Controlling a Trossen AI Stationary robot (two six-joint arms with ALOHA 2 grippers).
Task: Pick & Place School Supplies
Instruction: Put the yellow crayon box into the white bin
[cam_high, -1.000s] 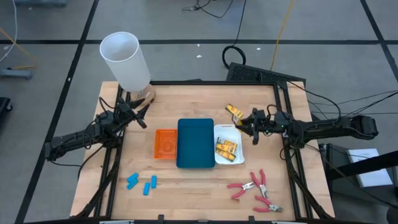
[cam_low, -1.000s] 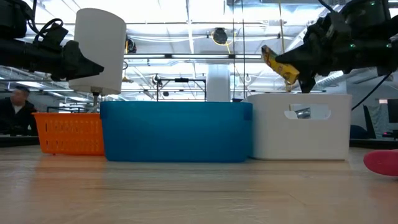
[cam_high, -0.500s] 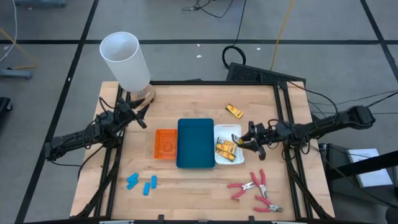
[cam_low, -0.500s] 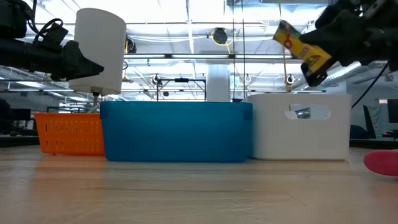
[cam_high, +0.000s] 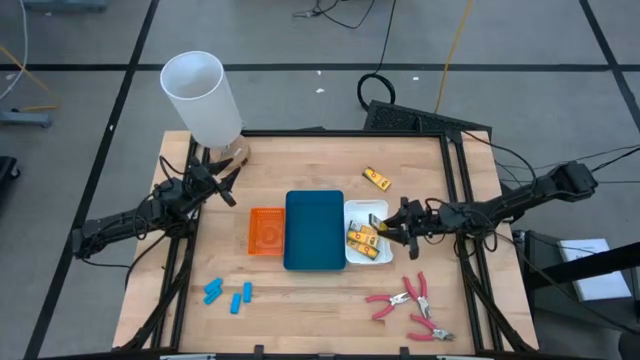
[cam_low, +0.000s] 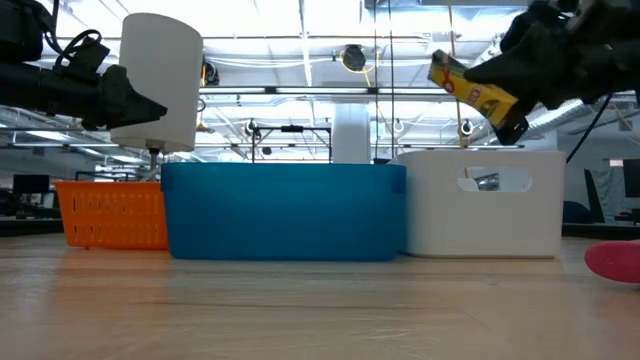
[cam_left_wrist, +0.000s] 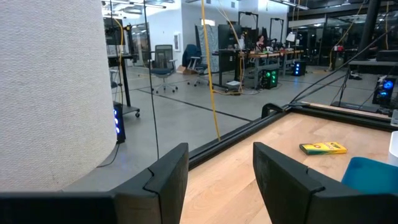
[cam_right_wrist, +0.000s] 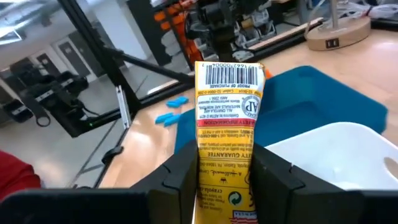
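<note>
Holding yellow packet (cam_right_wrist: 227, 118) above white tray (cam_high: 352, 208): right gripper (cam_high: 393, 226).

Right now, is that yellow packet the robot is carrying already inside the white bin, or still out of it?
Out. The right pincer holds the yellow packet tilted in the air above the white bin.

Yellow packet (cam_right_wrist: 227, 121) with red band and black barcode; blue tray (cam_high: 314, 230)

Bright, even light falls from long ceiling strip lamps (cam_low: 300, 45) behind the scene, so shadows on the pale wooden worktop (cam_high: 300, 300) are faint. In the low view the near worktop blurs. In the left wrist view the textured white cylinder (cam_left_wrist: 50, 93) looms close.
</note>
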